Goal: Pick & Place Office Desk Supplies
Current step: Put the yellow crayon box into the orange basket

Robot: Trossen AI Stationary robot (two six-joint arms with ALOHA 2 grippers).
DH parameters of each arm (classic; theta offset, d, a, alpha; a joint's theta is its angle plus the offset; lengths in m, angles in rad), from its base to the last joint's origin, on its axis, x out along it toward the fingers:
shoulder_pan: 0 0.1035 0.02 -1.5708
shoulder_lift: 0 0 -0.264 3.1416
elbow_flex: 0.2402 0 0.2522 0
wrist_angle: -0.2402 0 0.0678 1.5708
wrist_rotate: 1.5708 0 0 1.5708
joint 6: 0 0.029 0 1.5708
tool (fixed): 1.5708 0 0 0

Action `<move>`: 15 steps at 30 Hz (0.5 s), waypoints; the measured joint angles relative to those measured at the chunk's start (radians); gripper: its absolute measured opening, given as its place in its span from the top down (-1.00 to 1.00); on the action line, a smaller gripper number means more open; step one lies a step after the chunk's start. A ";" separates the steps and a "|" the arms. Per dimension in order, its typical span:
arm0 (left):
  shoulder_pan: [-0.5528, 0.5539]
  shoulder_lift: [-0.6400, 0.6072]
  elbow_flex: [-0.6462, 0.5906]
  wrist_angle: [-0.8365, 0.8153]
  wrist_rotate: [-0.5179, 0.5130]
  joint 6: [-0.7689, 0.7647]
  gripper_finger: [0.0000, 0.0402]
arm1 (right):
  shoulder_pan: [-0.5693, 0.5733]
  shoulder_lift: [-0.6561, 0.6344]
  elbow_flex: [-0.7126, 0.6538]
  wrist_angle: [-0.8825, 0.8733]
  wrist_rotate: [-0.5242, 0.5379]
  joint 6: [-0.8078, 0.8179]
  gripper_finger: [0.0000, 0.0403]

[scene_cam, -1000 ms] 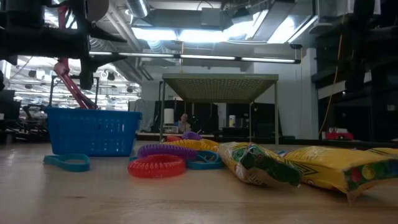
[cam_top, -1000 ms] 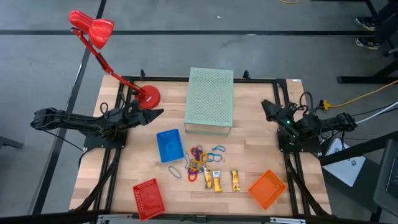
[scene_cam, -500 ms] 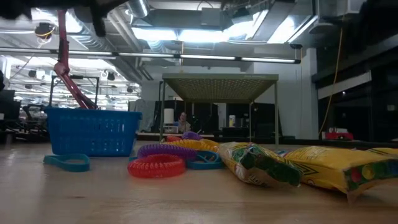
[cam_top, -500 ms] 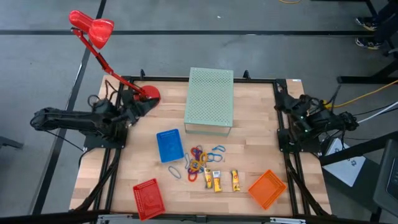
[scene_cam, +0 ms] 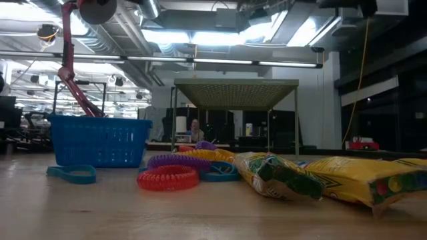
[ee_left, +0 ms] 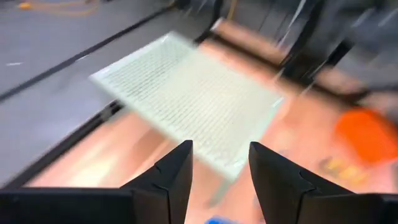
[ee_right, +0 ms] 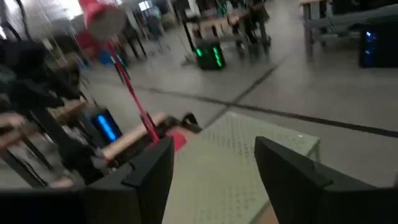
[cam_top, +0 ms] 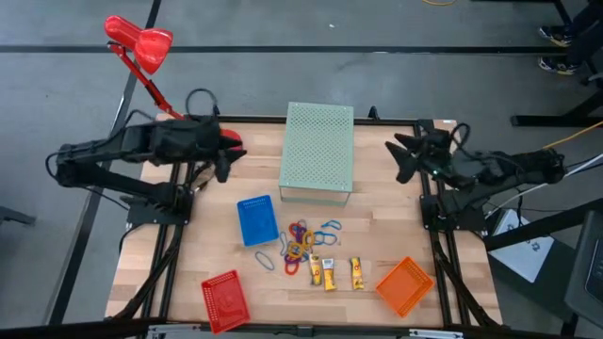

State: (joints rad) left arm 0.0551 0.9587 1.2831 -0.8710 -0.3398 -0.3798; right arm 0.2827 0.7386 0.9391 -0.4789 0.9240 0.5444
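**Both my arms raised over the back of a wooden table, supplies lying loose near the front**

On my far left a red desk lamp (cam_top: 139, 45) leans out over the grey floor, its round base on the table's back left corner. My left gripper (cam_top: 226, 155) hangs just beside that base, above the pale wooden table (cam_top: 386, 231), its two fingers (ee_left: 168, 180) parted with nothing between them. Ahead of it on the boards sits a small blue basket (cam_top: 256, 220), and at the front left edge a red basket (cam_top: 224, 300).

In the middle, toward the back, stands the pale green perforated box (cam_top: 318, 151). Nearer the front lie the office supplies: a loose tangle of coloured loops (cam_top: 300, 240), red, blue, orange and purple, just beside the blue basket, and next to them the short yellow-orange pieces (cam_top: 340, 273), side by side. At table height, a red coil (scene_cam: 169, 178) and a blue loop (scene_cam: 71, 174) lie flat on the wood, with yellow wrappers (scene_cam: 347, 179) to their right.

Further right an orange basket (cam_top: 404, 285) rests near the front corner. My right gripper (cam_top: 403, 160) is up over the back right edge, fingers spread wide and empty, facing the green box.

Beyond the table the room is dim under ceiling strip lights (scene_cam: 220, 63), with shelving and a distant person (scene_cam: 195, 131) visible under the box's frame.
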 joint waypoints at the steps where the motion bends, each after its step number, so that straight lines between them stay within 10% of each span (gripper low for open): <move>1: -0.006 0.038 0.040 -0.073 -0.023 0.023 0.24 | -0.001 0.034 0.040 -0.060 0.006 0.014 -0.12; 7: -0.014 0.238 0.187 -0.363 -0.118 0.076 0.24 | -0.051 0.258 0.328 -0.595 -0.049 0.248 -0.12; 15: -0.046 0.316 0.214 -0.079 0.077 0.120 0.24 | -0.091 0.413 0.540 -0.751 -0.201 0.255 -0.12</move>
State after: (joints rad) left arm 0.0089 1.2747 1.4971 -0.9498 -0.2630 -0.2598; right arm 0.1913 1.1518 1.4793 -1.2300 0.7232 0.7990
